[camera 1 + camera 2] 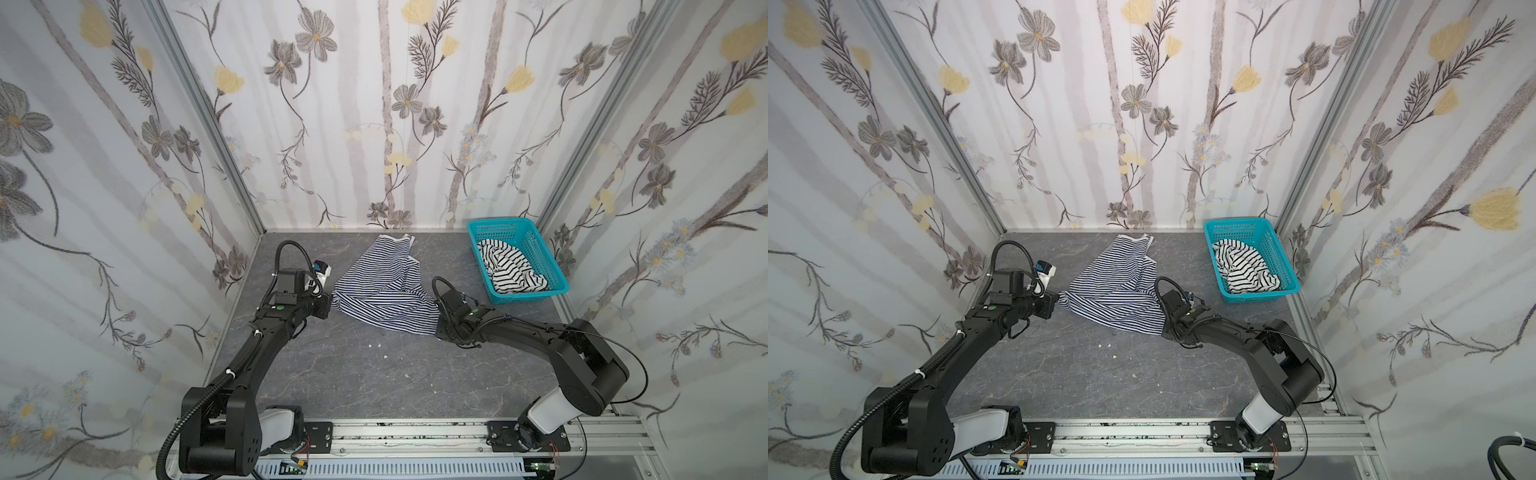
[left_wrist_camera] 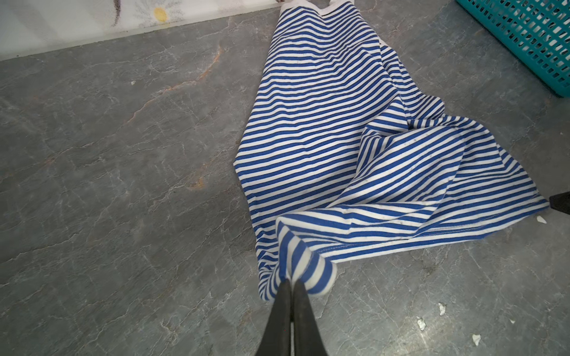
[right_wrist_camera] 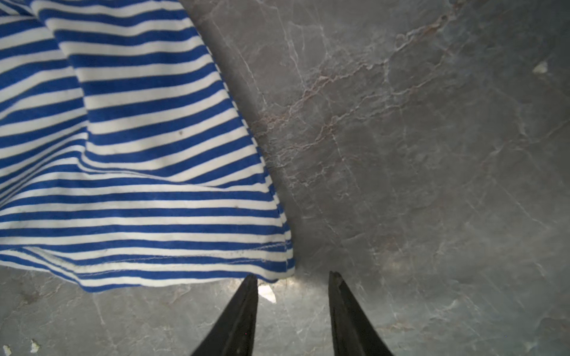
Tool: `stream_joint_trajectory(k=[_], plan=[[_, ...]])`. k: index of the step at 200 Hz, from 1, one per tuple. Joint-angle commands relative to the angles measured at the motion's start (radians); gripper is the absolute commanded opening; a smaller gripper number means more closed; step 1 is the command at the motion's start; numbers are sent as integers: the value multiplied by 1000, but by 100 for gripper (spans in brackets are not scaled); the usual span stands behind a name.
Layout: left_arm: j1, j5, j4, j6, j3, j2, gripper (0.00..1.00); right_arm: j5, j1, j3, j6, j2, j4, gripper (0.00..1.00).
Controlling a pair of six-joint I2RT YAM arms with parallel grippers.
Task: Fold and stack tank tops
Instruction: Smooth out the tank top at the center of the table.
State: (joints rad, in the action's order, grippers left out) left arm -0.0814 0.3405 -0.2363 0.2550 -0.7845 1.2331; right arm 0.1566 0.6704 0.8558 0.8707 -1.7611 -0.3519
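A tank top with fine blue-and-white stripes [image 1: 386, 286] [image 1: 1119, 291] lies crumpled on the grey table, straps toward the back wall. My left gripper [image 2: 291, 282] is shut on a bunched hem corner of this top [image 2: 324, 129] at its left side. My right gripper [image 3: 293, 275] stands open just off the other hem corner [image 3: 277, 268], its fingers low over the table with no cloth between them. In both top views the right wrist hides those fingers. The other tank top [image 1: 511, 266] [image 1: 1246, 266], white with wider black stripes, lies bundled in the basket.
The teal perforated basket [image 1: 528, 296] [image 1: 1262, 296] stands at the back right by the wall. Small white scraps [image 1: 378, 345] lie on the table in front of the top. Floral walls close three sides; an aluminium rail [image 1: 415, 432] runs along the front.
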Motion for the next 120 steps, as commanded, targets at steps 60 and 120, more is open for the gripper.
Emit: stream_joint_trajectory(k=[60,120], plan=[[0,-18,17,3,18,-12,0,-55,-14,-5,14,-73,127,37],[0,-33,18,4,24,-18,0,-52,-13,-12,-2,-73,111,26]])
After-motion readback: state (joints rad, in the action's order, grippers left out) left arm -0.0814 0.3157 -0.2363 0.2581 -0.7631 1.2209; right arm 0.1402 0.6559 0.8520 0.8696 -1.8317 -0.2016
